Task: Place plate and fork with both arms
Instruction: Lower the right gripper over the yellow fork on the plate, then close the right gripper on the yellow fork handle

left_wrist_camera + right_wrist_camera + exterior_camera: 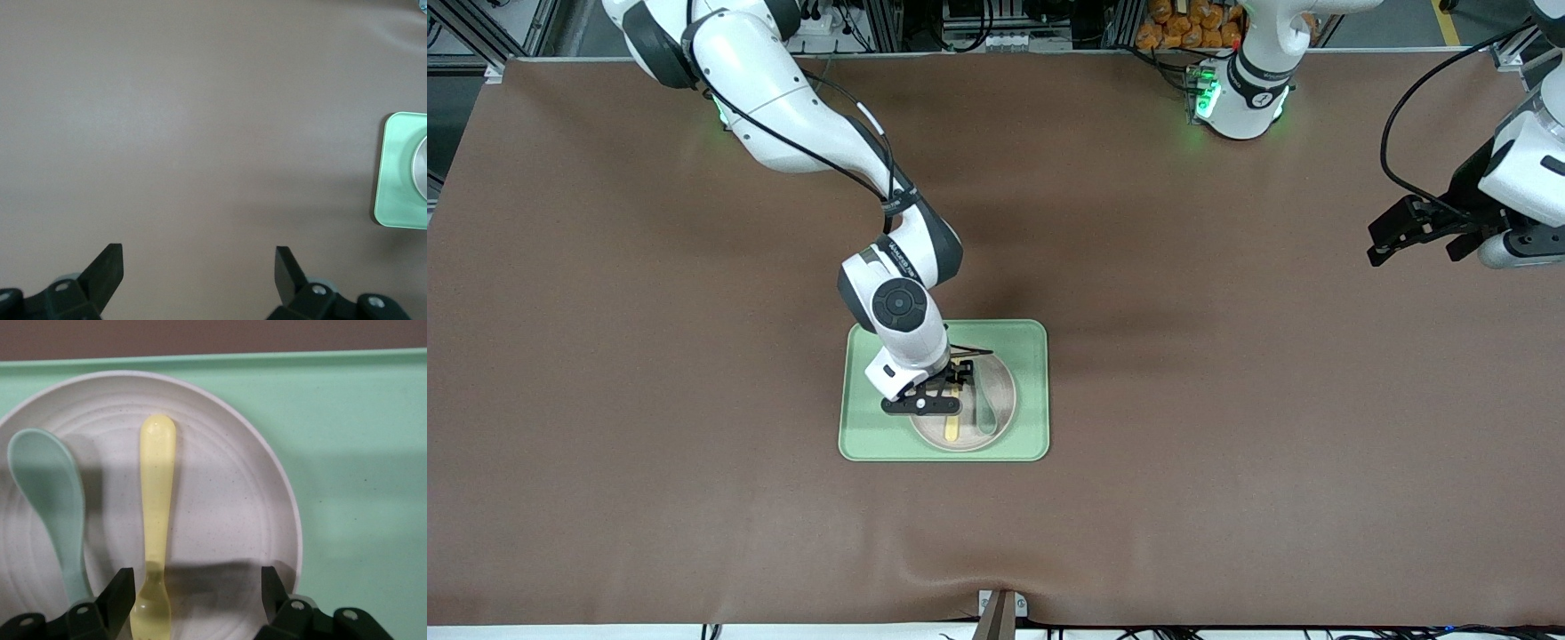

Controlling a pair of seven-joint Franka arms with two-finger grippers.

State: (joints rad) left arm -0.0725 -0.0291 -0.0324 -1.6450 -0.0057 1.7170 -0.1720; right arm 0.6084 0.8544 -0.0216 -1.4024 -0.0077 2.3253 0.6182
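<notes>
The round pale plate (1005, 391) lies on the light green tray (1032, 356) in the middle of the table. The pale yellow fork (952, 427) lies on the plate beside a grey-green spoon (985, 411). My right gripper (959, 375) hangs low over the plate, open and holding nothing. In the right wrist view the fork (157, 493) lies on the plate (227, 493), its wide end between the open fingers of the right gripper (198, 593), close to one finger. My left gripper (1411, 256) waits open over bare table at the left arm's end, as the left wrist view (199, 267) shows.
The spoon (50, 500) lies alongside the fork on the plate. A brown cloth (1227, 444) covers the whole table. The tray's corner (400, 173) shows at the edge of the left wrist view. A small clamp (1000, 613) sits at the table's near edge.
</notes>
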